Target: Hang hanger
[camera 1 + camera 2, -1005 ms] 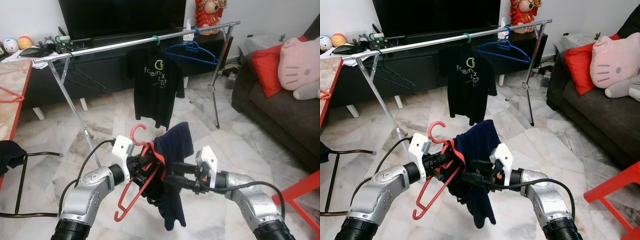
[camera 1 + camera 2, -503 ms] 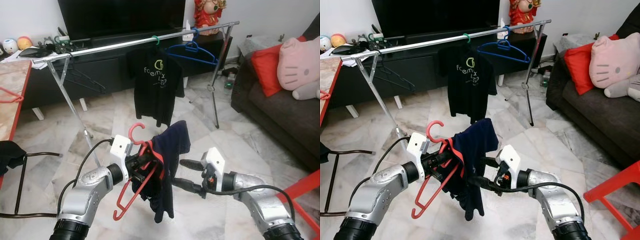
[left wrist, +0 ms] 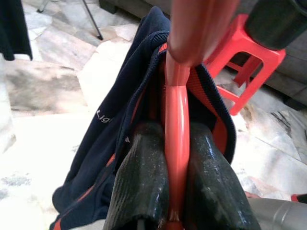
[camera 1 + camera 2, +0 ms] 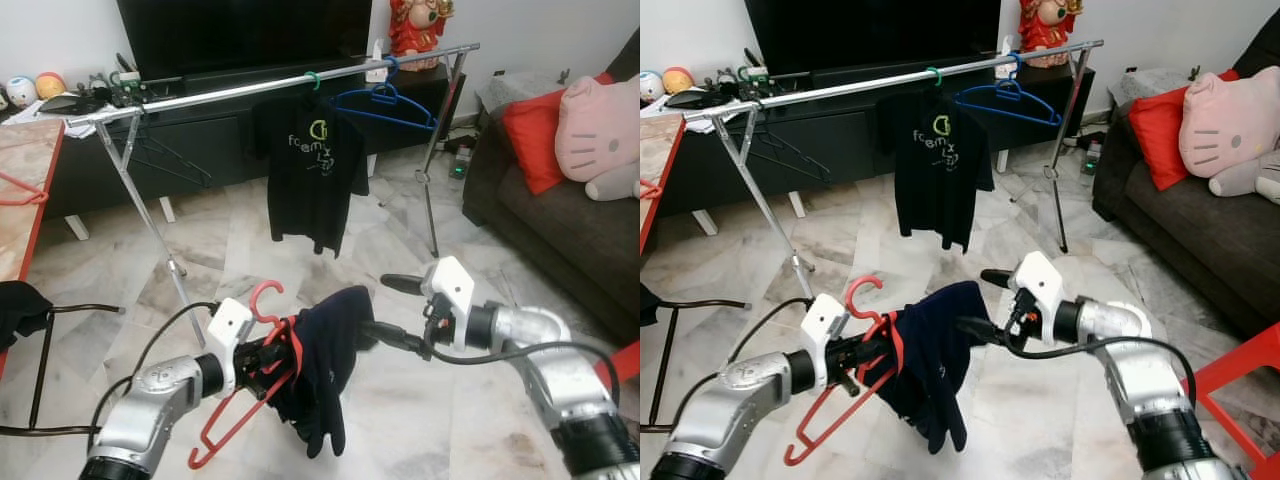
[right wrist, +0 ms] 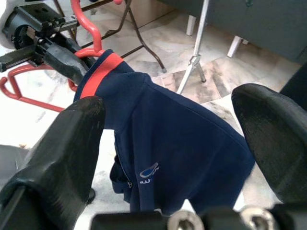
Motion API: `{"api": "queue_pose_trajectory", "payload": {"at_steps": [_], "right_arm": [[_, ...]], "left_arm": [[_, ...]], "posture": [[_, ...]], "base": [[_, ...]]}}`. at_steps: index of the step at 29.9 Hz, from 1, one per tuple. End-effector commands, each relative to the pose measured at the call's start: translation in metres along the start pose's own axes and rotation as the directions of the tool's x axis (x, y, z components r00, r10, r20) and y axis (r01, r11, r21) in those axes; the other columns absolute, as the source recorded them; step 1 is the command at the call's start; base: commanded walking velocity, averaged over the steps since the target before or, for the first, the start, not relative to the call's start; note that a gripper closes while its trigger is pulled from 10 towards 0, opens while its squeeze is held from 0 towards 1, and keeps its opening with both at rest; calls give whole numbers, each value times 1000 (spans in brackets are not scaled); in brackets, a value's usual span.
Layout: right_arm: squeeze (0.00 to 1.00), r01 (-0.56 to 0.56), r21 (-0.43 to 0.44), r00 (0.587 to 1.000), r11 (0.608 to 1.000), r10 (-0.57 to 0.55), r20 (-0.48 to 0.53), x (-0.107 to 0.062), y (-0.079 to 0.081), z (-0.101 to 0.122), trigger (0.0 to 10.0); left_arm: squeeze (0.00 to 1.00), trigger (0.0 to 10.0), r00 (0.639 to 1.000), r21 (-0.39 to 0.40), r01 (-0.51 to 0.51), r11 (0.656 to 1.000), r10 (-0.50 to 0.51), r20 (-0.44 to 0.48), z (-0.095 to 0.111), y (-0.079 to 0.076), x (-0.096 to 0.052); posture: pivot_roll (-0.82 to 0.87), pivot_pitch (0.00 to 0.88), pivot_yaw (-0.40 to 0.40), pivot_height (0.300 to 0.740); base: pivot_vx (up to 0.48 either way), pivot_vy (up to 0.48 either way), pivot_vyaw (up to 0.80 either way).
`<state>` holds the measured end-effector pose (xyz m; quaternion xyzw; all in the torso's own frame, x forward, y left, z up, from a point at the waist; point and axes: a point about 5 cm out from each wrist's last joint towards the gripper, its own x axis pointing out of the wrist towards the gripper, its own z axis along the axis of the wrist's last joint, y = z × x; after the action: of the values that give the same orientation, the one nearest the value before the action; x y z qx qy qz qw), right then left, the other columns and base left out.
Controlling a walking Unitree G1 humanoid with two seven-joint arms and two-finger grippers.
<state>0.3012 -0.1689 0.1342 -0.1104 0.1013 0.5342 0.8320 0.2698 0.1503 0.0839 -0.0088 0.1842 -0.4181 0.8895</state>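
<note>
Eye views: marble floor (image 4: 250, 250) with a silver rail (image 4: 270, 85) carrying a black shirt (image 4: 312, 170) and a blue hanger (image 4: 385, 105), a TV unit (image 4: 840, 130) behind, a sofa (image 4: 560, 230) with a red cushion (image 4: 530, 130) at right; left tool (image 4: 272, 352) clenched on the red hanger (image 4: 245, 415), which bears a navy jacket (image 4: 325, 375), low in front of the rail; right tool (image 4: 385, 308) just beside the jacket, fingers spread wide. Left wrist view: both fingers (image 3: 144, 191) pressed against the hanger's stem, jacket collar draped beyond. Right wrist view: fingers (image 5: 62, 143) released and well apart, the jacket lying between them untouched.
</note>
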Motion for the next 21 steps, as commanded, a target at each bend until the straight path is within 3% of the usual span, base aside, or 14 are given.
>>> {"api": "queue_pose_trajectory", "payload": {"at_steps": [1, 5, 8, 17, 21], "right_arm": [[0, -31, -15, 1000, 999, 31, -5, 0, -1, 3, 10000], [0, -109, -23, 994, 994, 108, -18, 1, -1, 7, 10000], [0, -253, -26, 964, 967, 250, -89, 0, 2, 2, 10000], [0, -308, -28, 939, 951, 299, -173, 1, -1, -7, 10000], [0, -347, -30, 923, 937, 336, -187, 3, -3, -7, 10000]], "left_arm": [[0, 10000, 998, 59, 41, 997, -44, 49, 12, -6, 0], [0, 10000, 995, 75, 80, 994, -84, 56, 15, -10, 0], [0, 10000, 983, 108, 174, 979, -179, 36, 17, -21, 1], [0, 10000, 964, 153, 266, 952, -263, -43, 16, -29, -1], [0, 10000, 942, 184, 333, 925, -317, -113, 13, -34, -2]], "posture": [[-23, 0, -60, 740], [-24, 0, -65, 740], [-24, 0, -71, 740], [-20, 0, -78, 740], [-20, 0, -78, 740]], "base": [[0, 0, 0], [0, 0, 0], [0, 0, 0], [0, 0, 0], [0, 0, 0]]}}
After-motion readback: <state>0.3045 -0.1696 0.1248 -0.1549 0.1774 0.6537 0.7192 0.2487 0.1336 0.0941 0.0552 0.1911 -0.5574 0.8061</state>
